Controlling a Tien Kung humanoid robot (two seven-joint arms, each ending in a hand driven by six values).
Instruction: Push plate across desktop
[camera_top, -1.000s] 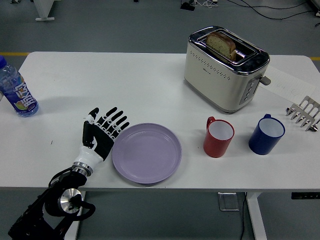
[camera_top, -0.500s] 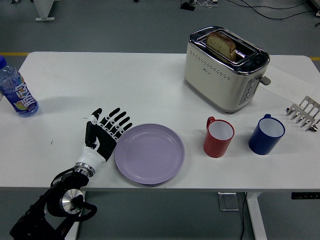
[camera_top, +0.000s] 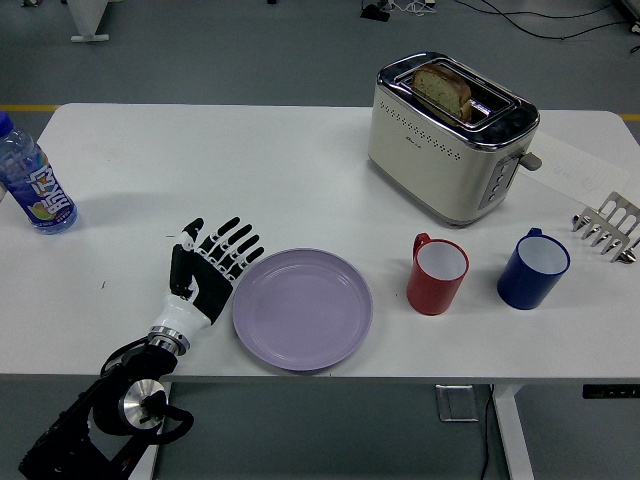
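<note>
Purple plate is touched on its left rim by the left hand, fingers spread wide and flat.

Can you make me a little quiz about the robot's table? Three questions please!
1. True or false: the left hand has its fingers spread flat beside the purple plate.
2. Which cup stands nearer the plate? A) the red mug B) the blue mug C) neither, they are stacked
3. Fill in the gap: a slice of ____ sticks out of the toaster.

Key
1. True. The open hand is at the plate's left rim.
2. A. The red mug stands just to the plate's right, the blue one further right.
3. Bread.
</note>
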